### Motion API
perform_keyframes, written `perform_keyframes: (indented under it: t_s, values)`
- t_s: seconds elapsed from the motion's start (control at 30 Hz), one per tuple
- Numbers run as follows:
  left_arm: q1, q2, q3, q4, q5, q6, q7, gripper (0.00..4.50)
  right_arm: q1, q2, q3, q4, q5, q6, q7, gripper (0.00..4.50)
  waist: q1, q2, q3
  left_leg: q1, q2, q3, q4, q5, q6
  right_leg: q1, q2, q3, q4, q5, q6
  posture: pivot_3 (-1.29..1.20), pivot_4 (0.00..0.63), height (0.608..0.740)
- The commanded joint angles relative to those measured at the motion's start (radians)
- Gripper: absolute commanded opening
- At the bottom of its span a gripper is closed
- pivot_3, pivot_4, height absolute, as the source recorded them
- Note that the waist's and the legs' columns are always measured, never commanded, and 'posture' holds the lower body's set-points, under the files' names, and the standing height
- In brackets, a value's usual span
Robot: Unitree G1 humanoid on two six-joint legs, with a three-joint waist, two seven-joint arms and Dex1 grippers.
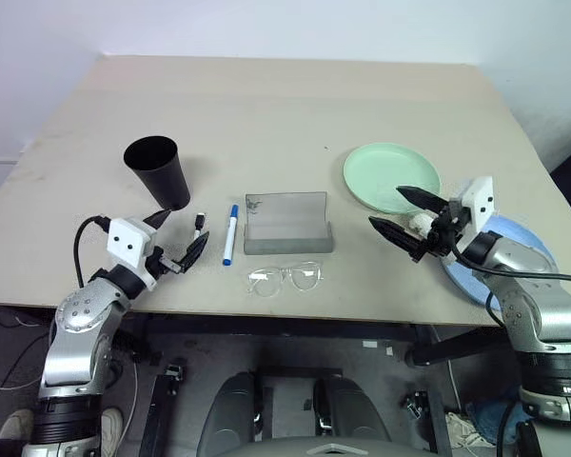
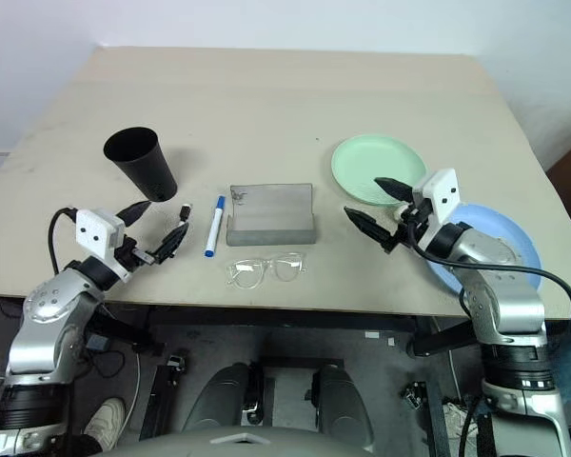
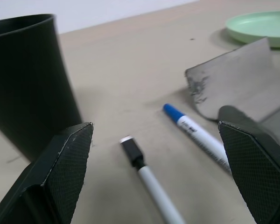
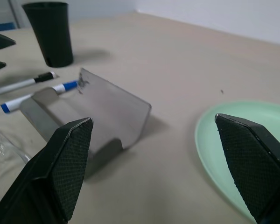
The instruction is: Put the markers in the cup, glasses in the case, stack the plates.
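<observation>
Markers are lying on the bench (image 1: 285, 105) beside the cup (image 1: 158, 169): the black-capped marker (image 1: 199, 225) nearest the left hand (image 1: 176, 244), the blue-capped marker (image 1: 230, 234) against the open case (image 1: 287, 225). Both hands are gaping wide and empty, the right hand (image 1: 403, 213) hovering by the green plate (image 1: 390, 177), above the blue plate (image 1: 514, 249). A wide closing risks rolling the marker away, or knocking the cup. The glasses (image 1: 285, 278) are sitting near the edge.

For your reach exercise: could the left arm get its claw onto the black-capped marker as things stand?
Probably yes. The left claw is open and hovers just short of the black-capped marker. The cup stands off to one side, the blue-capped marker to the other.
</observation>
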Motion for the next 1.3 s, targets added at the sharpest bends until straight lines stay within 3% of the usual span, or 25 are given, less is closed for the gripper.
perform_keyframes:
  t_s: [0.03,0.47,0.6,0.87,1.1,1.3]
  values:
    - [-0.019,0.011,-0.012,-0.027,0.007,-0.015,-0.016,4.5,0.02,-0.003,-0.038,-0.033,0.013,-0.026,0.002,4.45,0.0,0.0,0.0,0.0,0.0,0.0,0.0,0.0,0.0,0.0,0.0,0.0,0.0,0.0,0.0,0.0,0.15,0.74]
    - [-0.047,-0.024,-0.055,-0.018,0.028,0.005,0.012,4.5,0.057,-0.037,-0.069,0.003,-0.005,-0.023,-0.019,4.45,0.002,0.0,0.0,0.0,0.0,0.0,0.001,0.0,0.0,0.001,0.0,0.0,0.0,0.0,0.001,0.0,0.15,0.74]
    - [-0.07,-0.02,-0.057,0.013,0.031,-0.007,-0.006,4.5,0.08,-0.132,-0.062,-0.061,0.026,0.185,-0.037,4.45,0.003,0.0,0.0,0.0,-0.001,0.0,0.001,0.0,0.0,0.001,0.0,0.0,0.0,0.0,0.001,0.0,0.15,0.74]
    - [-0.119,-0.032,-0.086,0.066,0.031,-0.024,-0.041,4.5,0.149,-0.294,-0.194,-0.13,0.051,0.451,-0.089,4.45,0.007,0.0,0.0,0.0,0.0,0.0,0.001,0.0,0.0,0.001,0.0,-0.001,0.0,0.0,0.001,0.0,0.15,0.74]
    - [-0.145,-0.04,-0.102,0.095,0.034,-0.04,-0.057,4.5,0.262,-0.36,-0.224,-0.209,0.049,0.617,-0.11,4.45,0.018,0.001,0.0,0.0,0.0,0.0,0.001,0.0,0.001,0.001,0.001,-0.001,0.0,0.0,0.001,0.0,0.15,0.74]
    - [-0.151,-0.034,-0.103,0.105,0.04,-0.043,-0.08,4.5,0.275,-0.381,-0.208,-0.276,0.045,0.71,-0.131,4.45,0.023,0.001,0.0,0.0,0.0,0.0,0.003,0.0,0.001,0.002,0.002,-0.001,0.0,0.0,0.001,0.0,0.15,0.74]
